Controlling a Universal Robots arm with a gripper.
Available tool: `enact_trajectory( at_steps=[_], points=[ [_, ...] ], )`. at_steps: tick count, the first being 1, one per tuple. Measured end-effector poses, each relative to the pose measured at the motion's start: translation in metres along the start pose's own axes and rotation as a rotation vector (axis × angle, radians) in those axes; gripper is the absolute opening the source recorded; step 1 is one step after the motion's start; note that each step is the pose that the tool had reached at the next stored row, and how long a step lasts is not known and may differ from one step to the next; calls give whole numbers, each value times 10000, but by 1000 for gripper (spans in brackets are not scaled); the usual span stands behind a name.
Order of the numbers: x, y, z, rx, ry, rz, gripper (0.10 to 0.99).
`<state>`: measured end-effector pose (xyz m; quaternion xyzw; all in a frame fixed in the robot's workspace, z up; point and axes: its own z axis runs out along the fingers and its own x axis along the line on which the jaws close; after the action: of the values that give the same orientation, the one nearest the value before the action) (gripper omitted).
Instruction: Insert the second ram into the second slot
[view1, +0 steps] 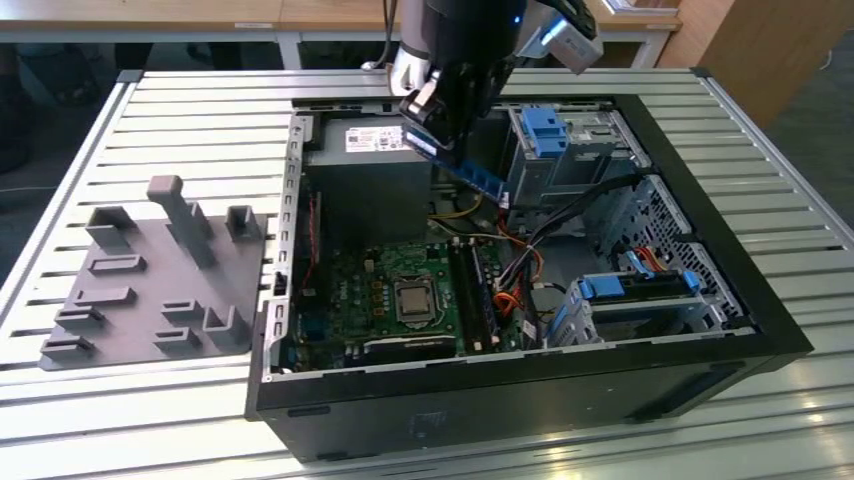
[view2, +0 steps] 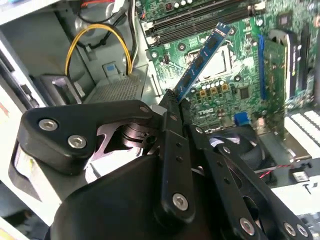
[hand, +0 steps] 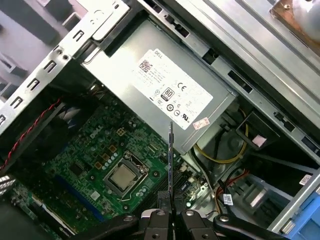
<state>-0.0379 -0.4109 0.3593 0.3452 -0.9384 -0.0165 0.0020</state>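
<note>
My gripper (view1: 430, 112) hangs above the open computer case, shut on the middle part of the second ram (view1: 467, 165), a dark blue strip with black chips that slopes down toward the exterior view's right. In the second wrist view the black fingers (view2: 170, 107) pinch the ram (view2: 200, 62), which points at the green motherboard (view2: 225, 85). In the first wrist view the ram (hand: 171, 160) shows edge-on above the gripper (hand: 171, 214). The long black memory slots (view1: 477, 295) lie beside the processor socket (view1: 411, 298), well below the ram. I cannot tell which slot is the second slot.
The black case (view1: 747, 300) lies open on a slatted metal table (view1: 200, 110). Inside are the power supply (hand: 165, 92), yellow and orange cables (view2: 95, 35), and blue drive-bay clips (view1: 547, 130). A grey fixture plate (view1: 147, 275) with upright posts sits at the exterior view's left.
</note>
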Motion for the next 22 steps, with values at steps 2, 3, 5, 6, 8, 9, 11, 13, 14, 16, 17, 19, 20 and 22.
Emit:
enact_trajectory(
  at_steps=[2, 3, 5, 6, 8, 9, 11, 13, 14, 16, 17, 19, 20, 22],
  points=[
    [0, 0, 7, 4, -10, 359, 137],
    [0, 0, 11, 6, -16, 538, 137],
    [0, -1, 18, 9, -27, 909, 137],
    [0, -1, 22, 10, -33, 1077, 137],
    [0, -1, 29, 13, -45, 1448, 137],
    [0, -1, 32, 14, -51, 1634, 137],
    [0, -1, 39, 17, -62, 1987, 137],
    [0, -1, 46, 20, -74, 2362, 137],
    [1, -2, 49, 21, -80, 2543, 137],
    [1, -2, 55, 24, -92, 2903, 137],
    [1, -2, 58, 25, -97, 3082, 137],
    [1, -2, 65, 28, -110, 3458, 137],
    [1, -2, 68, 29, -116, 3637, 137],
    [1, -2, 75, 32, -127, 3996, 137]
  ],
)
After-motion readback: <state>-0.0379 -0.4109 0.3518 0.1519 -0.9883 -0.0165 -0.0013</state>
